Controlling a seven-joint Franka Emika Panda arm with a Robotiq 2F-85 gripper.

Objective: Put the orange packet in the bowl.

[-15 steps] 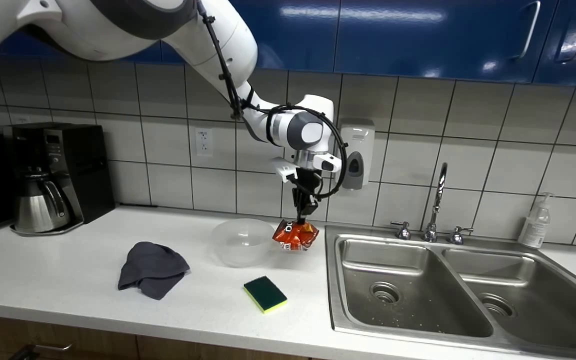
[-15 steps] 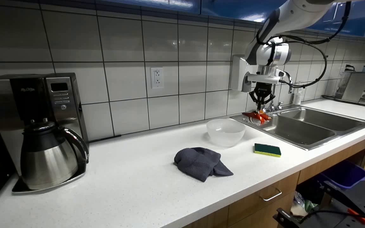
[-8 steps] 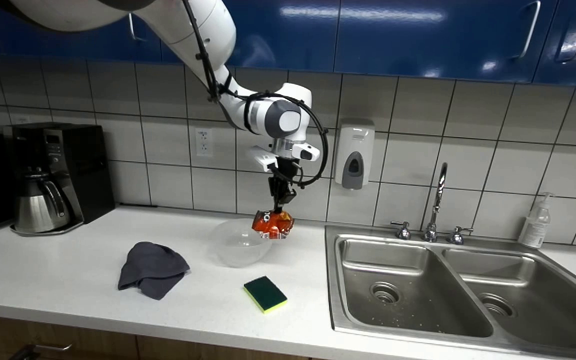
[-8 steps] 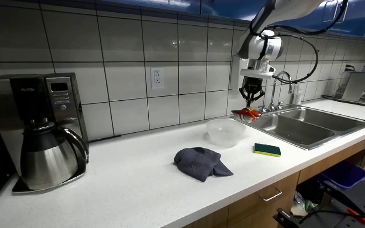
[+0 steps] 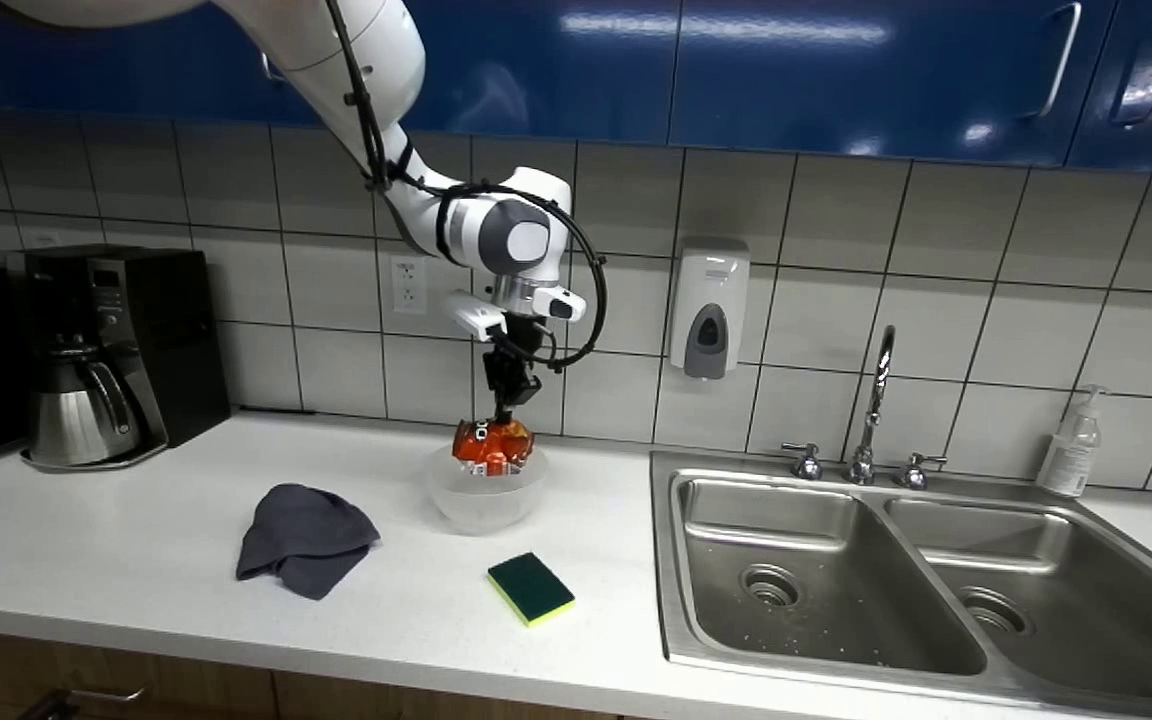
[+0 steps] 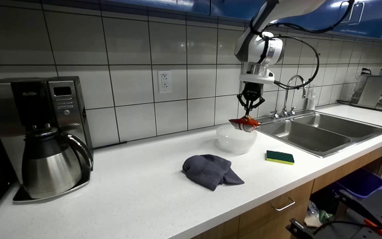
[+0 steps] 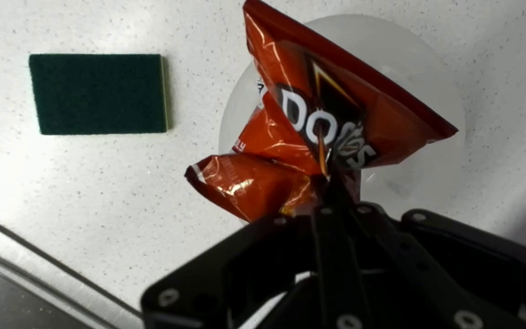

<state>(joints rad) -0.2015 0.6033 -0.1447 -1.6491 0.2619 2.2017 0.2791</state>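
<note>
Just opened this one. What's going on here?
A robot arm has an orange Doritos packet pinched in its claw, held over a translucent bowl on a white counter. The packet hasn't been let go, and in the wrist view parts of it jut out beyond the bowl. Whether it touches the bowl I can't tell. A green-and-yellow sponge and a dark gray cloth lie on the counter nearby.

- In an exterior view, I face the tiled wall (image 5: 826, 320) across the desk (image 5: 416, 595), slightly downward.
- In an exterior view, I look slantwise along the desk, coffee maker (image 6: 66, 119) close at left.
- In the wrist view, I look down past the end effector (image 7: 331, 188), close above the bowl (image 7: 420, 183).
- Both exterior views share bowl and sink (image 5: 929, 570).
</note>
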